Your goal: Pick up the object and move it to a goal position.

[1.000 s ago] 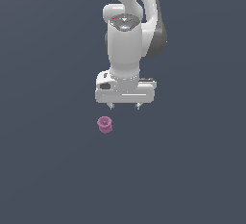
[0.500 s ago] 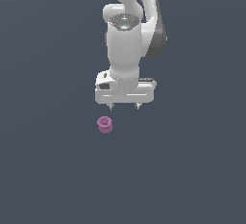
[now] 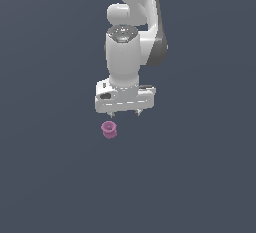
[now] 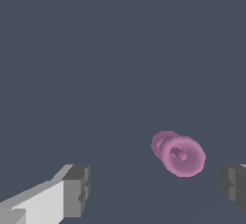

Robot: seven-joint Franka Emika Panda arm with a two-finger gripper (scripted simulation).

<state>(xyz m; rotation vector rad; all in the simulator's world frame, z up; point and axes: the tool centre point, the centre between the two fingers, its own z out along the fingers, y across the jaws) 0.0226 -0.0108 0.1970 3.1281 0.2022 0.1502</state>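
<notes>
The object, a small pink-purple spool-like cup [image 3: 108, 129], stands on the dark grey floor, upright. In the wrist view the cup [image 4: 178, 154] shows its flared rim and hollow top. My white gripper [image 3: 125, 114] hangs above the floor, just behind the cup and slightly toward the exterior view's right. It is open and empty. In the wrist view its two fingertips [image 4: 77, 190] stand wide apart, and the cup lies between them, closer to one finger, apart from both.
The white arm [image 3: 132, 27] rises behind the gripper to the top of the exterior view. The dark grey floor [image 3: 200, 177] fills the rest of the view.
The gripper has sunk slightly toward the floor. The cup has not moved.
</notes>
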